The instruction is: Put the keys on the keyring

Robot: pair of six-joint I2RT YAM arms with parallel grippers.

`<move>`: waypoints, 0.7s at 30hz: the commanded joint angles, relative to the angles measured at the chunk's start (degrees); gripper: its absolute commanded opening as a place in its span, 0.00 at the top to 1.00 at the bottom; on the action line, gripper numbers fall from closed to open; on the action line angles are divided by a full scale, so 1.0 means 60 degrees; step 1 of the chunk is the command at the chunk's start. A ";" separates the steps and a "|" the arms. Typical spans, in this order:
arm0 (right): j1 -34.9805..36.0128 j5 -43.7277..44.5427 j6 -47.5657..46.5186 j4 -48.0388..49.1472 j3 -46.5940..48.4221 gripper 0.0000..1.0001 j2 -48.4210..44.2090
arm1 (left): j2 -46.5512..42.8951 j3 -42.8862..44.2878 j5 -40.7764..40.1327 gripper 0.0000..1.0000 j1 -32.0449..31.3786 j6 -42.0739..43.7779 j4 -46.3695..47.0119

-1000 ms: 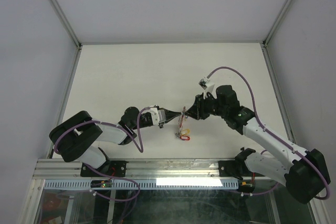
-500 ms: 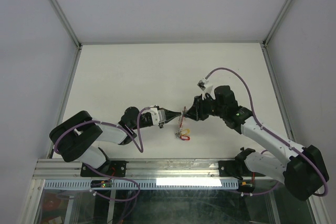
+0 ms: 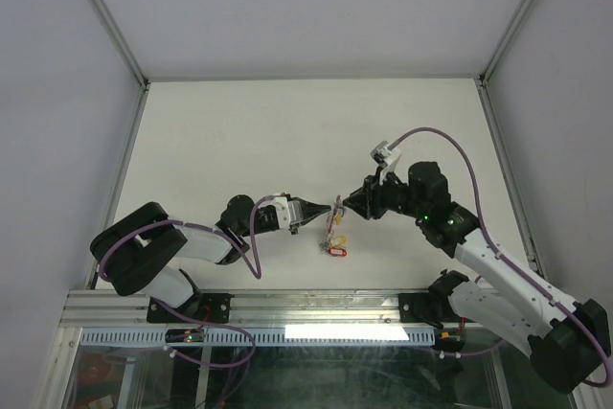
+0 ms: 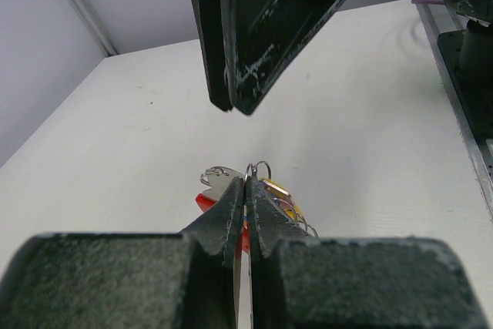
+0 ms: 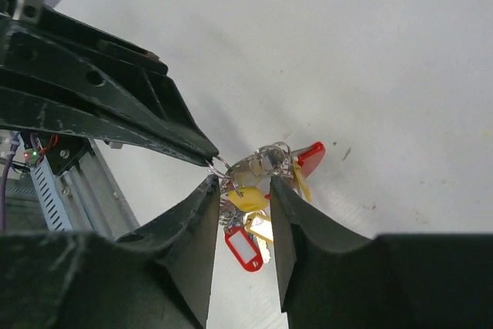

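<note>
My left gripper (image 3: 329, 206) (image 4: 249, 179) is shut on a thin wire ring (image 5: 219, 166), and a bunch of keys (image 3: 332, 235) hangs from it just above the table. The bunch holds a yellow tag (image 5: 246, 198), a red-framed tag (image 5: 243, 248) and a silvery piece with a red end (image 5: 310, 156), which may be the keyring. My right gripper (image 3: 347, 203) (image 5: 240, 190) faces the left one from the right, open. Its fingers (image 4: 254, 44) stand a short way off the bunch and hold nothing.
The white table (image 3: 239, 131) is walled by pale panels at the back and on both sides. An aluminium rail (image 3: 316, 306) runs along the near edge by the arm bases. The right arm's purple cable (image 3: 450, 146) loops above its wrist.
The right arm has risen a little, its fingertips leaving the bunch and its jaws a touch wider. The left gripper and the keys have stayed put.
</note>
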 commanded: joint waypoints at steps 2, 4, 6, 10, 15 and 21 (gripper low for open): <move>0.0091 -0.0575 -0.2364 0.1490 -0.0580 0.66 -0.1047 | 0.0015 0.0042 0.0313 1.00 0.0095 -0.0040 0.0502; 0.0220 -0.0872 -0.3678 0.1318 -0.0635 0.66 -0.1267 | 0.0020 0.0041 0.0311 1.00 0.0089 -0.0031 0.0495; 0.0413 -0.1065 -0.4768 0.0734 -0.0450 0.67 -0.1300 | 0.0030 0.0039 0.0334 1.00 0.0094 -0.0025 0.0515; 0.0839 -0.1201 -0.6695 -0.0762 0.0132 0.69 -0.0834 | 0.0041 0.0044 0.0385 1.00 0.0096 -0.0025 0.0543; 0.1172 -0.1187 -0.7934 -0.1612 0.0661 0.74 -0.0018 | 0.0063 0.0040 0.0430 1.00 0.0089 -0.0021 0.0562; 0.1236 -0.0933 -0.8137 -0.0984 0.0659 0.75 0.0285 | 0.0081 0.0043 0.0520 1.00 0.0099 -0.0010 0.0557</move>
